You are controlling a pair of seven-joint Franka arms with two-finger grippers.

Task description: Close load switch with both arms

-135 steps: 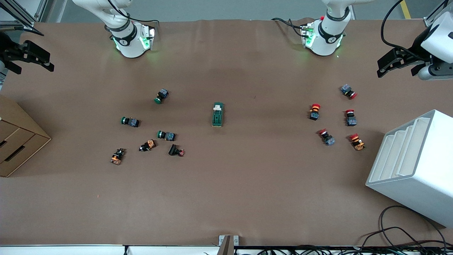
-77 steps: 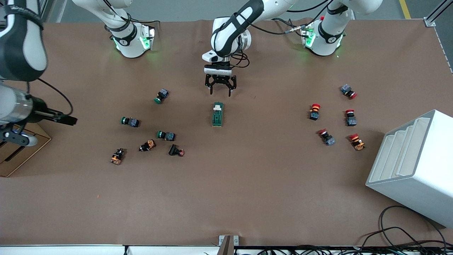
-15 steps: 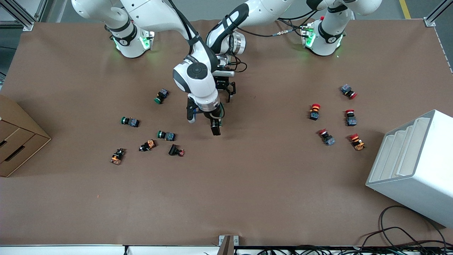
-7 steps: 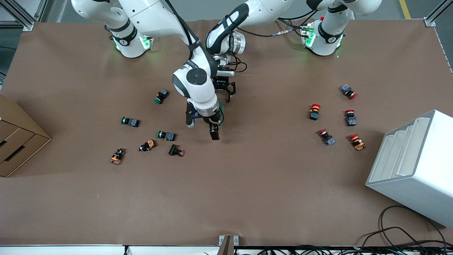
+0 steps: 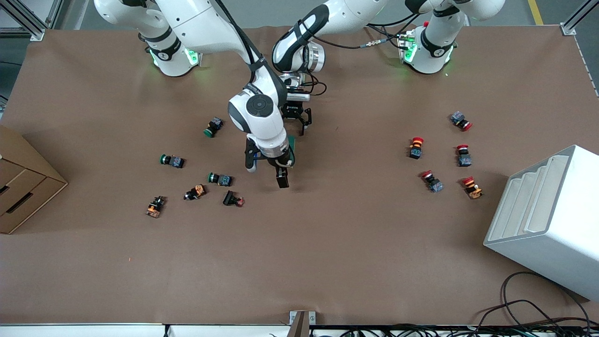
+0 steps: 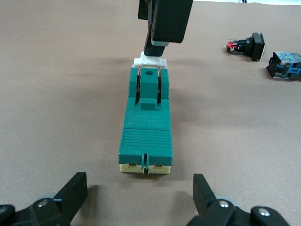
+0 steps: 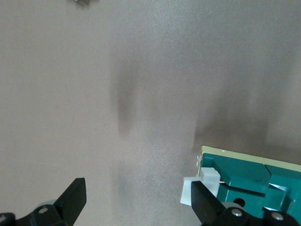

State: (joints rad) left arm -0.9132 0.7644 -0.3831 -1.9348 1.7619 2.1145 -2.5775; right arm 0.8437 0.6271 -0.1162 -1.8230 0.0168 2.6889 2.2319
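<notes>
Right gripper (image 5: 266, 171) edged nearer, one load switch (image 6: 146, 125) (left gripper (image 6: 139, 197) spread)

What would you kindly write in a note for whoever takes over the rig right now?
Left hand: open, low at the load switch end farther from the front camera, not gripping it.
Right hand: open, over the nearer end, one finger against the white lever.
Done: both arms are in place.
Left: steady the body, press the lever home; I cannot tell whether it is seated.
</notes>
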